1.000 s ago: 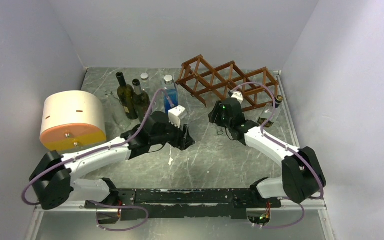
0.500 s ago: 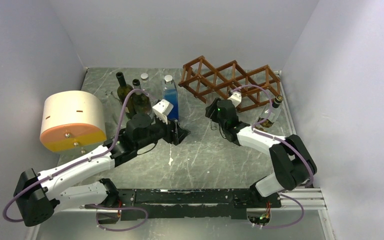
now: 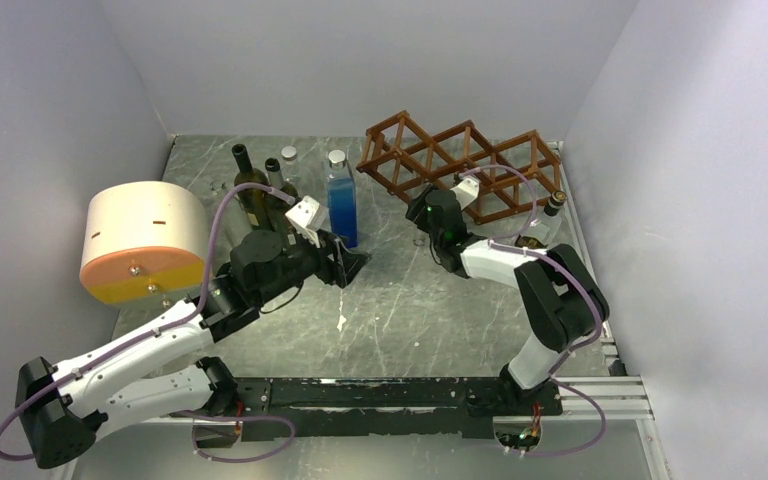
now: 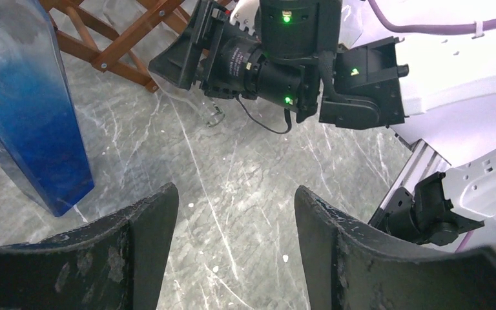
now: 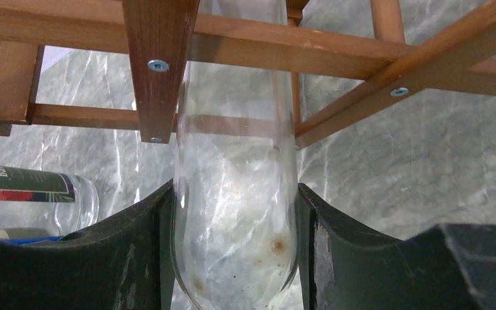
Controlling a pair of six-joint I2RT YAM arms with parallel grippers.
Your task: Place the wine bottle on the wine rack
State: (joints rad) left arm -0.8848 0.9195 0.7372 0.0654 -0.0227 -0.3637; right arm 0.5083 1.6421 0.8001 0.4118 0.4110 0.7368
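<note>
The right claw [image 5: 234, 203] pinches the clear wine bottle [image 5: 236, 148] between its fingers, the far end among the slats of the wine rack [image 5: 252, 48] just ahead. The left claw [image 4: 236, 206] is spread and empty, with a blue bottle [image 4: 29, 123] ahead-left on the counter [image 4: 232, 161].

Grey marble tabletop [image 3: 400, 310], plain white walls [image 3: 360, 60] — evenly lit

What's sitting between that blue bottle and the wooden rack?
Nothing; only bare marble tabletop separates the blue bottle and rack, clearest in the top view.
</note>
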